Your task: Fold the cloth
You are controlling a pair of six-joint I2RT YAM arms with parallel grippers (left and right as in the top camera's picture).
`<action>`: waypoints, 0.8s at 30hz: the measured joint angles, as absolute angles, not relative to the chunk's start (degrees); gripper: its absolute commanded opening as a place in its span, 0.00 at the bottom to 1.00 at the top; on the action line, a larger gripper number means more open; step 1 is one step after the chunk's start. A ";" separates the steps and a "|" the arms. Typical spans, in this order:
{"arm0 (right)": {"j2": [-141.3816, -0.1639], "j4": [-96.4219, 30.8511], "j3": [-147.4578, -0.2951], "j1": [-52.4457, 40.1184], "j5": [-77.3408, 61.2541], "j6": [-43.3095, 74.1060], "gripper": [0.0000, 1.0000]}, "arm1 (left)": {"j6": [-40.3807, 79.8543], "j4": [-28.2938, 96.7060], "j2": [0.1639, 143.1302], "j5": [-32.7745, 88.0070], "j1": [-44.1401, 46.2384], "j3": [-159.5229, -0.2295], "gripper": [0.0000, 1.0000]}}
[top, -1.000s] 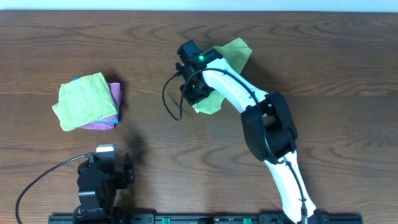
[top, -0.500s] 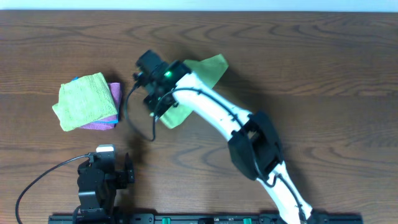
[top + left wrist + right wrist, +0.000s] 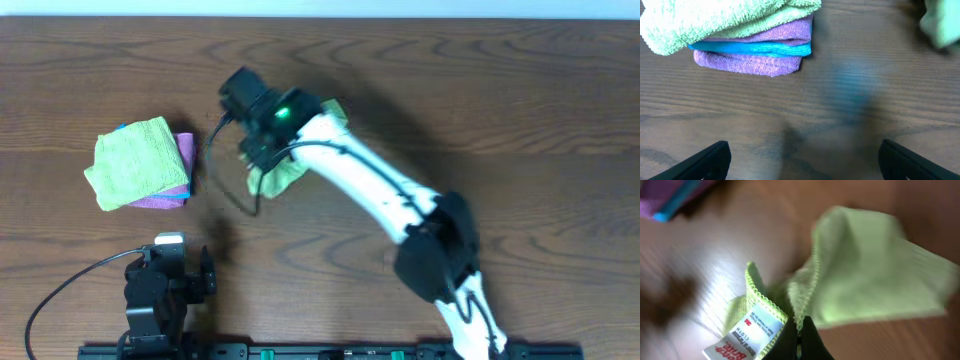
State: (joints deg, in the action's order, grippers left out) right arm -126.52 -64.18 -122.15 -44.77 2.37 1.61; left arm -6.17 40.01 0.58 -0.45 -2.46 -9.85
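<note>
One lime cloth [image 3: 865, 280] bunches, pinched tight by the right claw [image 3: 800, 333], near a folded stack [image 3: 140, 165]; the left claw [image 3: 805, 161] gapes wide.

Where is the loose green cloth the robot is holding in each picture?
Overhead: the loose green cloth is a bit left of the middle, in the upper half.
Left wrist: a blurry bit in the top right corner.
Right wrist: it fills the middle, pinched by the right hand.
Shared landmark: the folded cloth stack.
</note>
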 measured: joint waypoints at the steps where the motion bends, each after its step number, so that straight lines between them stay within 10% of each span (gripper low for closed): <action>1: -125.21 -65.89 -122.21 -43.38 2.83 2.22 0.01 | -6.17 40.01 0.58 -0.45 -2.46 -9.85 0.95; 24: -122.06 -73.65 -122.48 -30.65 19.09 7.77 0.01 | -6.17 40.03 0.58 -0.45 -2.46 -9.85 0.95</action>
